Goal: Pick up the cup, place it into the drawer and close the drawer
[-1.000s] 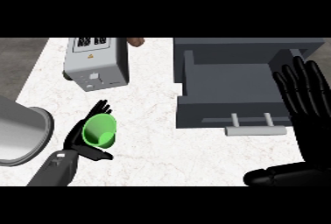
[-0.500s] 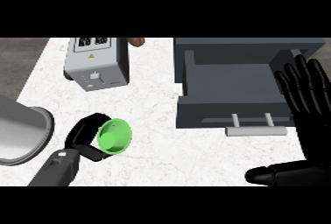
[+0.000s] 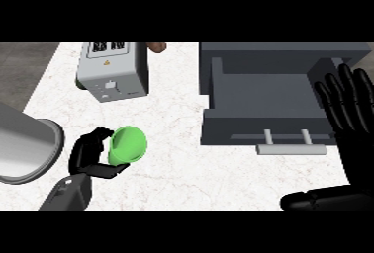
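grab looks done — green cup [image 3: 126, 145] sits curled in our left hand [image 3: 91, 153], well left of the open drawer [image 3: 270, 94] | right hand [image 3: 350, 113] flat, fingers straight, right edge | we've yet to drop it in, close

At lower left, the left hand [image 3: 89, 154] curls round the cup [image 3: 128, 144]. At the right edge, the right hand [image 3: 349, 116] rests flat, fingers straight and pointing up.

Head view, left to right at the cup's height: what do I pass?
grey metal container → left robot hand → green cup → open drawer → right robot hand
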Motion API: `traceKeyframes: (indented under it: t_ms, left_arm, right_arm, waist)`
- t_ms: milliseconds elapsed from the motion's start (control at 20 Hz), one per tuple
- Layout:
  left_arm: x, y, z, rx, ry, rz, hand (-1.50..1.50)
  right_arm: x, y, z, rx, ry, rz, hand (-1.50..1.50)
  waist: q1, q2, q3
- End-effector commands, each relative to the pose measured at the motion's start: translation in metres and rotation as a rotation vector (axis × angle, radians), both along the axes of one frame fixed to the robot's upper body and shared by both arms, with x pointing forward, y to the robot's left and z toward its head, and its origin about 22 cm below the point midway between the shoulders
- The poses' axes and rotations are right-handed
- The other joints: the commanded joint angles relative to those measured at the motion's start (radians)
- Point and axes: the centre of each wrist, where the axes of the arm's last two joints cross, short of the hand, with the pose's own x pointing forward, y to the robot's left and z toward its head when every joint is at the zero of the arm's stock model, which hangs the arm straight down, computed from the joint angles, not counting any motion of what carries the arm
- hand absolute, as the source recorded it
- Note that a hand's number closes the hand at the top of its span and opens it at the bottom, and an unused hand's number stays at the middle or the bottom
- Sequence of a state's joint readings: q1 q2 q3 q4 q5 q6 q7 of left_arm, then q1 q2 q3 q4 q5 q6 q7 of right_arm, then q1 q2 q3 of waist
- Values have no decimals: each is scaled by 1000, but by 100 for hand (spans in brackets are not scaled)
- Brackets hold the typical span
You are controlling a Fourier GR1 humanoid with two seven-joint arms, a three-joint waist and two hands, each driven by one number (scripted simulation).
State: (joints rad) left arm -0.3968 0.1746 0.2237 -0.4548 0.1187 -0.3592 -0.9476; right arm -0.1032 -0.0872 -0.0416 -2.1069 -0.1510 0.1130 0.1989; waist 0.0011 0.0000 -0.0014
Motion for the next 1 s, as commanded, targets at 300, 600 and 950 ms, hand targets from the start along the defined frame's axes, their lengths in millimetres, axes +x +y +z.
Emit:
traceKeyframes:
  t_ms: [300,600,950]
  left_arm:
    - [7,-5,28,-91,-236,91,150]
    - [32,-45,83,-28,-266,-42,150]
    - [44,-101,169,-85,-286,-90,150]
  right_arm:
    - [-7,-4,-10,-13,17,-12,-150]
    - [-15,-12,-16,-2,16,-23,-150]
    - [10,-14,0,-8,21,-33,-150]
  waist:
    - [13,-6,3]
    - [5,-6,3]
    - [7,-4,2]
